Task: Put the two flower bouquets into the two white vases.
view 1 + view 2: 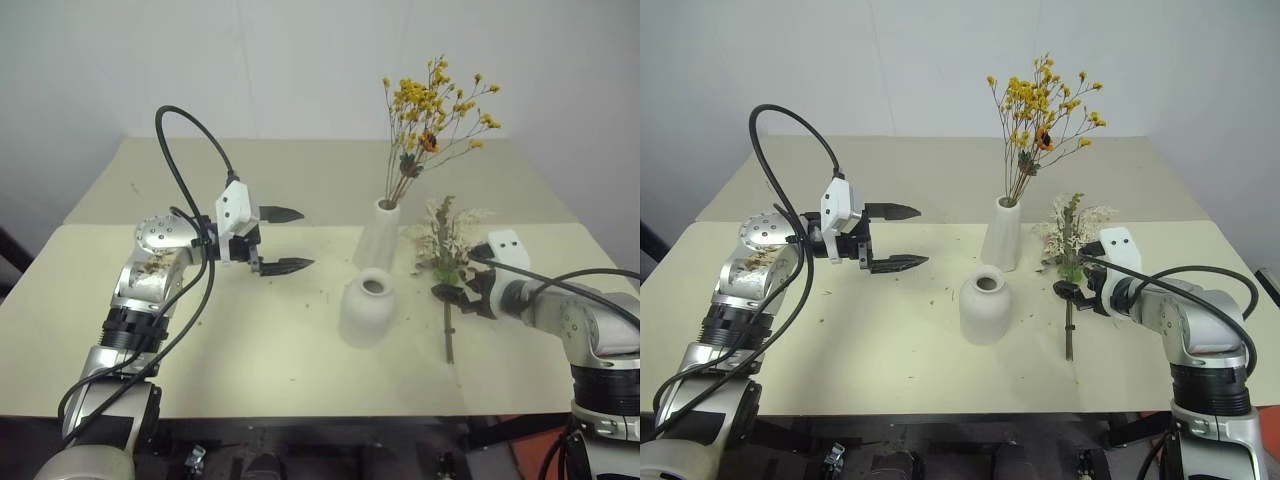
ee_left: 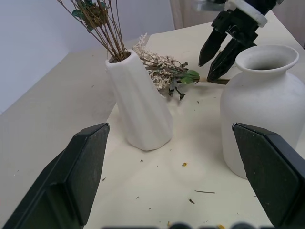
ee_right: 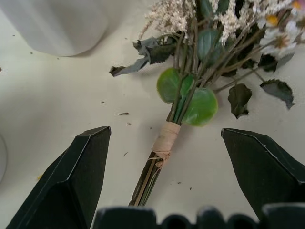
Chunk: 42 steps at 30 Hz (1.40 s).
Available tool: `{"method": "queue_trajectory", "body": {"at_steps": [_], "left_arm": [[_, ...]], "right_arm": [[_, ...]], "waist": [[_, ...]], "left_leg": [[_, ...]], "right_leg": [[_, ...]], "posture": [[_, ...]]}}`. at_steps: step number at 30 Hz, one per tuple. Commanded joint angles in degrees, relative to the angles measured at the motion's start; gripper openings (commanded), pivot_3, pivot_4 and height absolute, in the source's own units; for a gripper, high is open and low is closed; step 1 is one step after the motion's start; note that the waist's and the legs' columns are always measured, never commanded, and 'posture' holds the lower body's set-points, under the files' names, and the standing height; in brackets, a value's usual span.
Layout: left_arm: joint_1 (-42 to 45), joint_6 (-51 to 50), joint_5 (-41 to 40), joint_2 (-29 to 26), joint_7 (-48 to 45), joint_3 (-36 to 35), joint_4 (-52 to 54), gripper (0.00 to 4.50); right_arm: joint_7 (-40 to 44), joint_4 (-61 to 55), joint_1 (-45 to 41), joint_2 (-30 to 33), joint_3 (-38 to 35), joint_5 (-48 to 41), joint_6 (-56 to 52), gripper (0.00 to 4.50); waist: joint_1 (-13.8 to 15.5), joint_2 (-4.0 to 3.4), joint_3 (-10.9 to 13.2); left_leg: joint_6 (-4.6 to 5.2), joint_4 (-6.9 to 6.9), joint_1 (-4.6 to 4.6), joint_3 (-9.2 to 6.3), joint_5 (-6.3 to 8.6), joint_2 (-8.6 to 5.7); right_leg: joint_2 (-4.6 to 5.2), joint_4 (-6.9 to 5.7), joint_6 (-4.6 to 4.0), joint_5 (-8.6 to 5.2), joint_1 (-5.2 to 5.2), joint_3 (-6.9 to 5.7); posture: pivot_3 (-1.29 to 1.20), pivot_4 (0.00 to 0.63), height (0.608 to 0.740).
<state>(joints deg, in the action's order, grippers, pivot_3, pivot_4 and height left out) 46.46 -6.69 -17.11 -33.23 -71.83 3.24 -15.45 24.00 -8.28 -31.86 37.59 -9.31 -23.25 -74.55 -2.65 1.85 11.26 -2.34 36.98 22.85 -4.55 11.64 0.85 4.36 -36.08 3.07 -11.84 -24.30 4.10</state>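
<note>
Yellow-blossomed brown-stemmed bouquet: standing in tall slim white vase. Cream-white feathery bouquet with green leaves: flat on table, between released jaws of right gripper. Left gripper: jaws released, empty.

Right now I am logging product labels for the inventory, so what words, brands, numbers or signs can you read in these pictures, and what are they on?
None: no readable text.
Tall slim matte white vase: plain.
Squat rounded matte white vase: plain.
Tan paper band around the stems of the cream-white feathery bouquet: unprinted.
Pale beige table: unmarked.
</note>
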Motion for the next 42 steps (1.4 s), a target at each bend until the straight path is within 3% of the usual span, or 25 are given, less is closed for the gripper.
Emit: {"method": "queue_trajectory", "body": {"at_steps": [1, 4, 11, 14, 19, 24, 28, 32, 34, 36, 39, 42], "left_arm": [[-0.29, -0.82, -0.50, -0.55, 0.52, -0.55, 2.75, 4.50], [-0.84, -1.36, -0.49, -0.89, 0.37, -0.51, 3.50, 4.50], [-2.07, -2.05, -0.62, -1.49, 0.90, -0.99, 5.00, 4.50], [-2.18, -2.19, -0.66, -1.67, 1.04, -1.08, 5.12, 4.50], [-1.86, -1.91, -0.55, -1.41, 1.17, -0.82, 4.77, 4.50], [-1.16, -1.63, -0.51, -0.94, 0.77, -0.34, 4.11, 4.50], [0.07, -1.14, -0.21, -0.51, -0.21, 0.34, 2.72, 4.50], [2.44, -0.20, 0.14, 0.35, -1.27, 0.82, 0.15, 4.50], [3.70, 0.33, 0.16, 0.82, -1.72, 0.83, -1.21, 4.50], [4.58, 0.67, -0.24, 1.21, -2.38, 0.65, -2.05, 4.50], [5.43, 0.39, -1.33, 1.54, -3.42, 0.02, -2.80, 4.50], [5.64, -0.16, -1.96, 1.39, -4.50, -0.15, -2.79, 4.50]], "right_arm": [[0.35, 4.25, -3.39, -0.32, 0.88, 0.34, 0.15, 4.25], [1.16, 8.73, -5.60, -0.04, 2.66, 0.60, -0.16, 3.52], [1.79, 12.58, -7.30, 0.04, 4.94, 1.33, 0.35, 1.00], [1.72, 13.18, -7.57, -0.04, 4.61, 1.34, 0.33, 0.23], [-0.90, 12.89, -7.45, -0.63, 2.24, 2.06, -0.50, 0.23], [-11.77, 12.40, -7.06, -5.41, -7.85, 5.24, 2.03, 0.23], [-26.16, 5.83, -3.68, -10.69, -15.25, 12.32, 20.31, 0.23], [-34.62, -1.31, -0.07, -14.28, -16.15, 18.70, 42.17, 0.23], [-35.93, -7.12, -0.29, -18.38, -21.02, 13.94, 45.95, 0.23], [-29.47, -14.73, 1.95, -22.20, -24.92, 3.02, 50.70, 0.23], [-22.26, -24.39, 6.31, -25.22, -24.54, -7.49, 54.92, 0.23], [-20.23, -28.79, 8.41, -25.04, -21.54, -12.21, 53.83, 0.23]], "waist": [[-0.08, 0.00, 0.00], [-0.08, 0.00, 0.00], [-0.03, 0.00, 0.00], [-0.03, 0.00, 0.00], [-0.02, 0.00, 0.00], [0.01, 0.00, 0.00], [0.14, 0.00, 0.00], [0.09, -0.01, 0.00], [-0.06, -0.01, 0.00], [-0.13, -0.01, 0.00], [-0.26, -0.01, 0.00], [-0.70, -0.02, 0.00]], "left_leg": [[0.00, 0.00, 0.01, 0.01, 0.00, -0.01], [0.00, 0.00, 0.00, 0.01, 0.00, -0.01], [0.00, 0.00, 0.02, 0.00, 0.00, -0.01], [0.00, 0.00, 0.01, 0.00, 0.00, 0.00], [0.00, 0.00, 0.01, 0.00, 0.00, 0.00], [0.00, 0.00, 0.01, 0.00, 0.00, -0.01], [0.00, -0.01, 0.04, 0.00, 0.00, -0.01], [0.00, -0.02, 0.08, 0.01, 0.00, -0.03], [0.00, -0.02, 0.06, 0.01, 0.00, -0.02], [0.00, -0.02, 0.04, 0.00, 0.00, 0.01], [0.00, -0.08, -0.01, -0.02, 0.00, 0.02], [0.00, -0.03, -0.01, 0.00, 0.00, 0.00]], "right_leg": [[0.01, 0.01, 0.00, 0.00, 0.00, 0.01], [0.01, 0.01, 0.00, 0.00, 0.00, 0.00], [0.01, 0.01, 0.00, 0.00, -0.01, 0.00], [0.01, 0.01, 0.00, 0.00, 0.00, 0.00], [0.01, 0.01, 0.00, 0.00, 0.00, 0.00], [0.01, 0.00, 0.00, 0.00, 0.00, 0.00], [0.02, 0.00, 0.01, 0.00, -0.04, -0.01], [0.03, 0.00, 0.01, 0.00, -0.08, 0.00], [0.01, -0.01, 0.01, 0.00, -0.07, 0.00], [-0.02, -0.03, 0.01, 0.00, -0.07, 0.01], [-0.02, -0.04, 0.01, 0.00, -0.02, 0.01], [0.01, -0.05, 0.02, 0.01, 0.00, 0.02]], "posture": [[0.00, 0.150, 0.740], [0.00, 0.150, 0.740], [0.00, 0.150, 0.740], [0.00, 0.150, 0.740], [0.00, 0.150, 0.740], [0.00, 0.150, 0.740], [0.00, 0.150, 0.740], [0.00, 0.150, 0.740], [0.00, 0.150, 0.740], [0.00, 0.150, 0.740], [0.00, 0.150, 0.740], [0.00, 0.150, 0.740]]}}
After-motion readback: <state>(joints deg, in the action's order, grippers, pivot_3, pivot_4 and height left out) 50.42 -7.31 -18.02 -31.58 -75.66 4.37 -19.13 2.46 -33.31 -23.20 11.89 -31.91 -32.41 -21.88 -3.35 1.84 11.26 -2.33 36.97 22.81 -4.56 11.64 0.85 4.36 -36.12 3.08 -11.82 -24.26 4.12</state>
